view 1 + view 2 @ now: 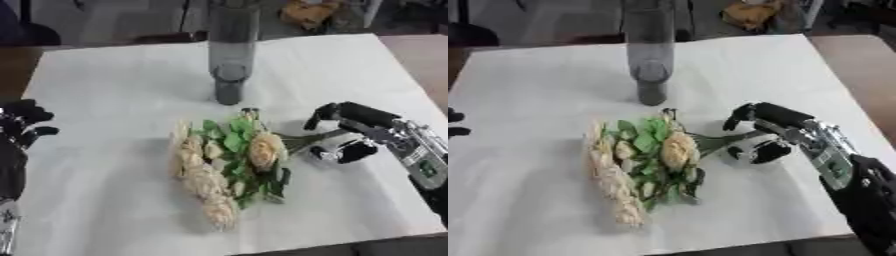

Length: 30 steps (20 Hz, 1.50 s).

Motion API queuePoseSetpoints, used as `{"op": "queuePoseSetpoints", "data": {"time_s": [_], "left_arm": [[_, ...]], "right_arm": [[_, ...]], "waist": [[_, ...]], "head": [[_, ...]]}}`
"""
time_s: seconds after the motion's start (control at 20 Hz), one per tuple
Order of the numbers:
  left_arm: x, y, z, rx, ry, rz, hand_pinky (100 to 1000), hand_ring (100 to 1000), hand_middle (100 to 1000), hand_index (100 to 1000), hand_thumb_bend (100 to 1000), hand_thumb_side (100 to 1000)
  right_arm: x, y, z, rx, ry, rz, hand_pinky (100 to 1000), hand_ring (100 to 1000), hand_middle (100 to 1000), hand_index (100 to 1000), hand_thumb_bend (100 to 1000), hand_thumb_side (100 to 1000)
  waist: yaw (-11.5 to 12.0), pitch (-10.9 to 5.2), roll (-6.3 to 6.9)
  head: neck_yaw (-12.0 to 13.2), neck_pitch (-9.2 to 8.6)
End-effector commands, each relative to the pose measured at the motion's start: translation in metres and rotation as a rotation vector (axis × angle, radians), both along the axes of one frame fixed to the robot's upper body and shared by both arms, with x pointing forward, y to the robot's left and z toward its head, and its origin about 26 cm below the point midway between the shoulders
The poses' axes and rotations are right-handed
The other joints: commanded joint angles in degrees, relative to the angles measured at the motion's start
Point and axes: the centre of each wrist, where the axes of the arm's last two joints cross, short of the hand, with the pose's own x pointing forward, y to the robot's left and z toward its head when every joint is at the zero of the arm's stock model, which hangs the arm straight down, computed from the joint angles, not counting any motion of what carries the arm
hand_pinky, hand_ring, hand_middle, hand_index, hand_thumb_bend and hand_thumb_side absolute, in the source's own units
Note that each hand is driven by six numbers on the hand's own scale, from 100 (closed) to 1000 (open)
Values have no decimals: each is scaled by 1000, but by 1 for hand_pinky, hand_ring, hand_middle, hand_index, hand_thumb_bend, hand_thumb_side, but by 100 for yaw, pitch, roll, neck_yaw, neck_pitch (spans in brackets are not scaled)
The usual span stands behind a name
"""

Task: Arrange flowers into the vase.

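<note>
Lying flat mid-surface (105,75), cream flowers (223,167), stems pointing right. Right hand (359,135) open at stem ends, not gripping them. Grey vase (231,50) upright beyond bouquet, apart. Left hand (22,127) idle at left edge, fingers relaxed.

light: even, bright | shadows: soft, faint | focus: blurred throughout | glare: white table (114,200) washed out

One vase (231,47), one flower bunch (226,165), two robot hands: left robot hand (19,131), right robot hand (354,132).
</note>
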Motion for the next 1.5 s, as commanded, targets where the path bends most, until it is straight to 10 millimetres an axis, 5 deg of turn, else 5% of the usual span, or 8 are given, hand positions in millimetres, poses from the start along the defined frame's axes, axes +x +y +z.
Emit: {"op": "queuePoseSetpoints", "data": {"time_s": [0.05, 1.5], "left_arm": [[1, -1, 7, 7, -24, -11, 572, 645, 554, 656, 625, 803], [1, -2, 6, 3, -19, -13, 571, 644, 552, 656, 626, 803]], "right_arm": [[3, 0, 9, -20, -34, -1, 763, 750, 628, 765, 286, 293], [10, 2, -1, -58, -43, -28, 755, 745, 624, 761, 280, 293]], "waist": [[7, -146, 36], [55, -137, 73]], "head": [[-9, 18], [12, 35]]}}
